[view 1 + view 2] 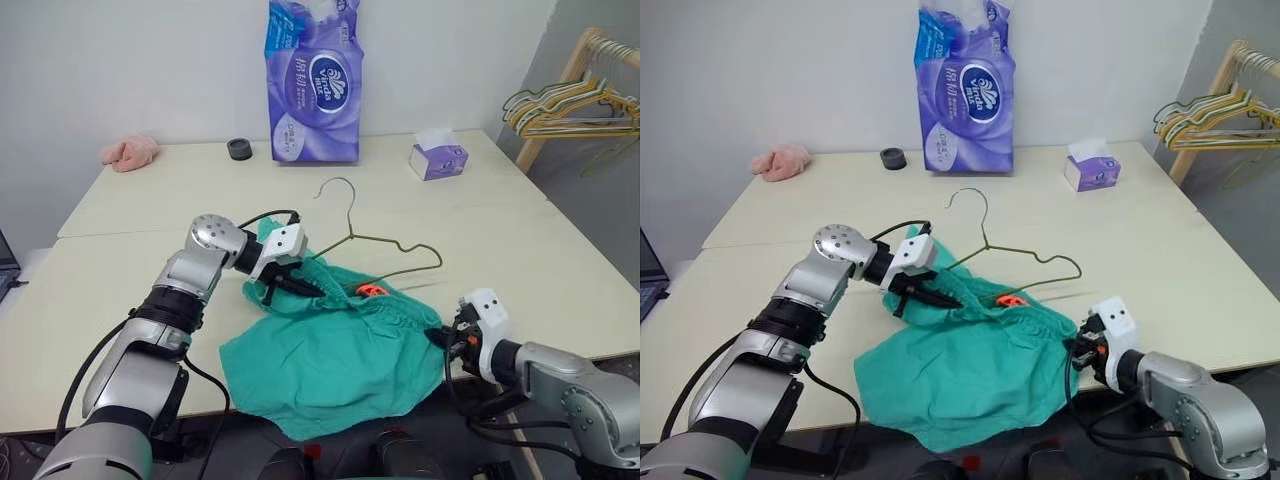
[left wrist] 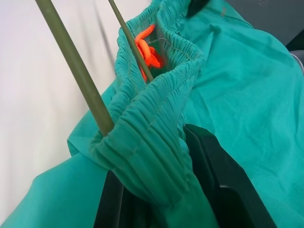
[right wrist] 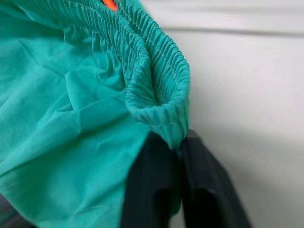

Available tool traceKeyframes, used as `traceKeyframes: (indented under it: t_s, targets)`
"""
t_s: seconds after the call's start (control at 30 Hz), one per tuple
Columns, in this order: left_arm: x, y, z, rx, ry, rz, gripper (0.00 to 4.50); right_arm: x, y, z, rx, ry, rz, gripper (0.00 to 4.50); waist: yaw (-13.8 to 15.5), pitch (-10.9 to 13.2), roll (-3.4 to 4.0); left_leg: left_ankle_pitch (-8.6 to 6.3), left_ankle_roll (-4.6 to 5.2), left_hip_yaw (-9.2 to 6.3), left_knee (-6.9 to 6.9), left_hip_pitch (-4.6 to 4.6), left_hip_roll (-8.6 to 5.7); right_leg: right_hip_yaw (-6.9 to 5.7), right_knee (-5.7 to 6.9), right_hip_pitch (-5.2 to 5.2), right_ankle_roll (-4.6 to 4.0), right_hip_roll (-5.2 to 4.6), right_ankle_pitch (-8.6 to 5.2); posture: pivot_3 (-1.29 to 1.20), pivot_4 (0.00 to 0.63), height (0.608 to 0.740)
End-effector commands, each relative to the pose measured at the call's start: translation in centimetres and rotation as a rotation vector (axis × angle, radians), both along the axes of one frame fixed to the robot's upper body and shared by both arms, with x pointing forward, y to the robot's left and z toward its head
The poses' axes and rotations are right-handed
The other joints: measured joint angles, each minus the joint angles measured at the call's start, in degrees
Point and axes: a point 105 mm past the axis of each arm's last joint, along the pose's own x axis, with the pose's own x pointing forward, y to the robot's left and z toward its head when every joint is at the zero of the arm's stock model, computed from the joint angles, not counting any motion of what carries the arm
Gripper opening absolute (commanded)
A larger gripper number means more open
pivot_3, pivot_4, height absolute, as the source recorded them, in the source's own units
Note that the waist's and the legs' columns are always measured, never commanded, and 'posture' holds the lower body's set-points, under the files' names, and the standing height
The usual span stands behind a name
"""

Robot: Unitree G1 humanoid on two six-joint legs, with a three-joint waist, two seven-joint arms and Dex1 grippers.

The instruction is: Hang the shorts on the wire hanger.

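Cream-coloured surface [image 1: 520, 250] is carrying the teal shorts [image 1: 330, 360] at its near edge, their hem spilling over, with the olive wire hanger [image 1: 385, 240] lying partly inside the waistband. Behind are standing a purple tissue pack [image 1: 314, 80], its writing too small to read, and a small tissue box [image 1: 437, 158]. From the head views, the left claw [image 1: 290, 283] is pinching the waistband's left end and the right claw [image 1: 447, 338] is clamping its right end. The left wrist view is showing wire entering the gathered elastic beside an orange drawstring [image 2: 148, 50]. The right wrist view is showing black fingers [image 3: 156, 190] closed on the gathered elastic waistband.
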Motion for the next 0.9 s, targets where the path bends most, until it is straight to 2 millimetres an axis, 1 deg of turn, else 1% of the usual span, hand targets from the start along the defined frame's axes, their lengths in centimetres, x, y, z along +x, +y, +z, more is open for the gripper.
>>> traceKeyframes:
  t_s: [0.03, 0.23, 0.3, 0.43, 0.6, 0.7, 0.8, 0.9]
  targets:
    - [-0.1, 0.2, 2.1, -0.048, -0.045, -0.006, 0.78, 1.1, -0.7, 1.9, -0.009, -0.094, -0.028, 0.00, 0.0, 0.0, 0.00, 0.00, 0.00, 0.00, 0.00, 0.00, 0.00, 0.00, 0.00, 0.00, 0.00, 0.00, 0.00, -0.18, 0.057, 0.740]
    - [-1.9, 0.0, 4.3, -0.130, 0.050, -0.046, 0.78, 2.3, -4.3, 3.1, -0.128, -0.156, -0.076, 0.00, 0.0, 0.0, 0.00, 0.00, 0.00, 0.04, 0.00, -0.02, -0.01, 0.03, -0.04, 0.00, -0.06, -0.01, 0.04, -0.18, 0.059, 0.740]
    - [-2.1, -0.1, 4.9, -0.149, 0.064, -0.048, 0.78, 2.5, -5.0, 3.1, -0.146, -0.159, -0.082, 0.00, 0.1, 0.0, 0.00, 0.00, 0.00, 0.02, 0.00, -0.02, -0.01, -0.01, -0.04, 0.02, -0.03, -0.01, 0.02, -0.18, 0.059, 0.740]
    - [-3.1, 0.3, 4.5, -0.082, 0.068, -0.088, 0.78, 2.9, -6.3, 3.3, -0.165, -0.159, -0.095, 0.00, -0.1, 0.0, 0.00, 0.00, 0.01, 0.02, 0.00, 0.01, 0.00, 0.00, -0.01, 0.04, 0.02, 0.02, -0.01, -0.18, 0.060, 0.740]
    - [-3.8, 1.3, 3.2, 0.031, 0.026, -0.143, 0.78, 3.0, -6.7, 3.4, -0.170, -0.160, -0.100, 0.00, 0.0, 0.0, 0.02, 0.00, 0.01, 0.05, -0.03, 0.04, 0.02, 0.07, -0.02, 0.03, 0.00, 0.03, 0.00, -0.18, 0.062, 0.740]
    - [-3.8, 1.4, 2.9, 0.050, 0.007, -0.162, 0.78, 2.9, -6.6, 3.5, -0.160, -0.157, -0.096, 0.00, 0.1, 0.0, 0.02, 0.00, 0.01, 0.06, -0.01, 0.01, 0.01, 0.07, -0.04, 0.03, -0.02, 0.01, 0.01, -0.18, 0.062, 0.740]
    - [-3.5, 1.2, 2.5, 0.066, -0.042, -0.180, 0.78, 2.6, -6.3, 3.7, -0.142, -0.155, -0.085, 0.00, 0.1, 0.0, 0.02, 0.00, 0.01, 0.07, 0.00, 0.01, 0.00, 0.07, -0.06, 0.04, 0.00, 0.00, 0.00, -0.18, 0.062, 0.740]
    - [-2.7, 1.0, 2.3, 0.065, -0.090, -0.167, 0.78, 2.5, -5.9, 3.9, -0.132, -0.158, -0.070, 0.00, 0.1, 0.0, 0.02, 0.00, 0.01, 0.07, 0.00, 0.01, 0.00, 0.07, -0.05, 0.04, 0.00, 0.01, 0.00, -0.18, 0.060, 0.740]
